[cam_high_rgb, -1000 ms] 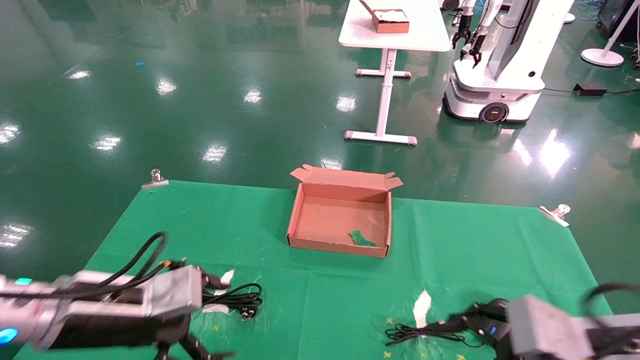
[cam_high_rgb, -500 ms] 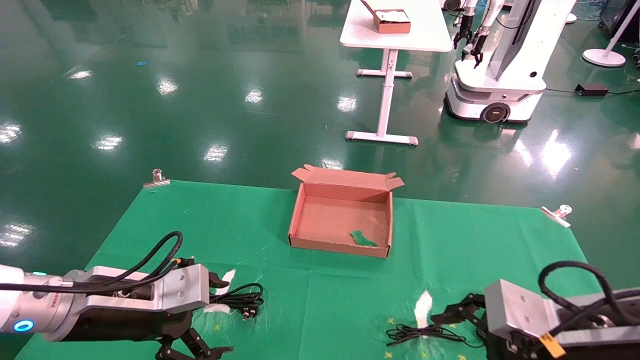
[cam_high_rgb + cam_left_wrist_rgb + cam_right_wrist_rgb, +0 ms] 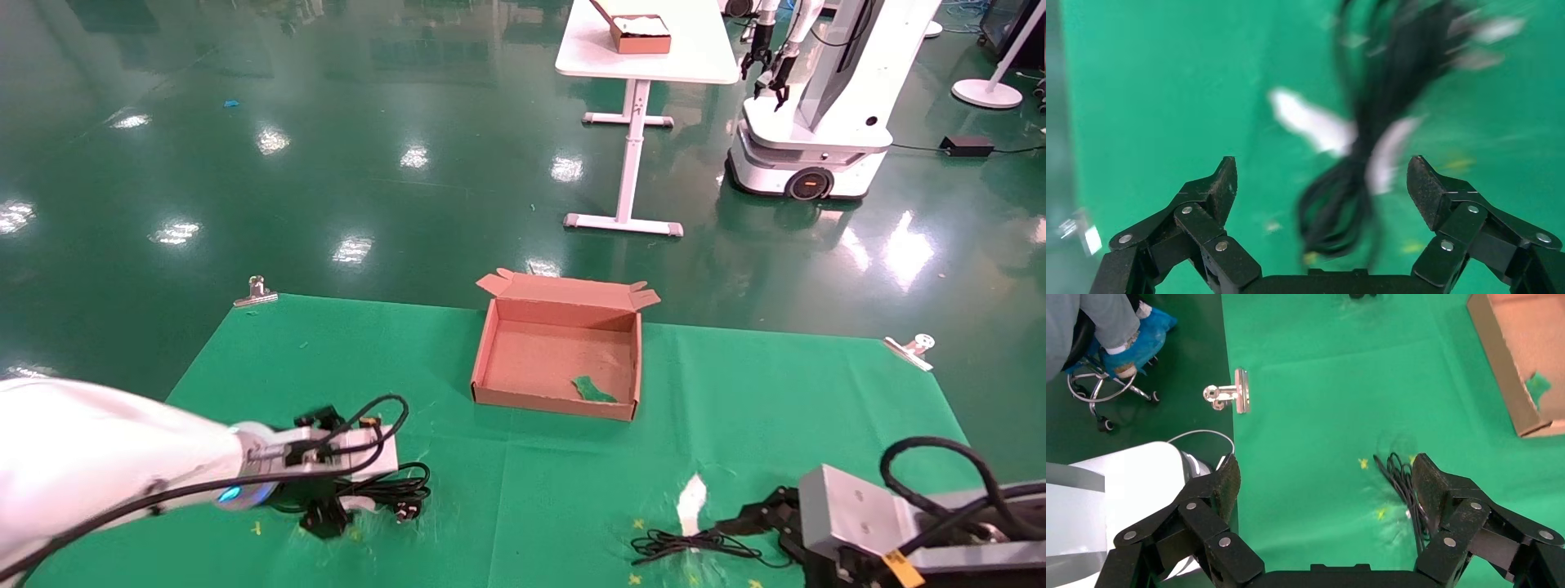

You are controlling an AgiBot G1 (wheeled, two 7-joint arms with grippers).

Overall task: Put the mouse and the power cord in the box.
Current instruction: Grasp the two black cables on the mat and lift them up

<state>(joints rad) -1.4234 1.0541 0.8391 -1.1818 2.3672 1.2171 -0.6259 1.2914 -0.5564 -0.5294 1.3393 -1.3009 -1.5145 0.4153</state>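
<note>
The power cord (image 3: 391, 488) lies coiled on the green cloth (image 3: 556, 498) near the front left, well apart from the box (image 3: 558, 359), which sits open toward the far middle of the cloth with a green scrap (image 3: 591, 389) on its floor and nothing else inside. In the head view the left gripper (image 3: 327, 510) is right at the coil, low to the cloth, with its white arm reaching in from the left edge. The mouse cable (image 3: 695, 545) lies in thin loops at the front right, beside a white tape mark (image 3: 691, 496); the mouse itself cannot be made out behind the right gripper (image 3: 748, 514), which points toward those loops. Two metal clips (image 3: 255, 292) pin the cloth's far corners. Beyond it stand a white table (image 3: 645, 57) and another robot (image 3: 817, 98).

In the left wrist view the left gripper (image 3: 1321, 184) has its fingers (image 3: 1220, 184) spread wide apart, holding nothing, with the power cord (image 3: 1364, 177) blurred on the cloth between and beyond them, over white tape strips (image 3: 1315, 125).

In the right wrist view the right gripper (image 3: 1324, 484) is likewise spread wide and empty. The thin cable (image 3: 1400, 478) lies on the cloth just inside one finger (image 3: 1434, 484). The box (image 3: 1511, 367) shows at one corner, and a clip (image 3: 1229, 395) sits on the cloth's edge.
</note>
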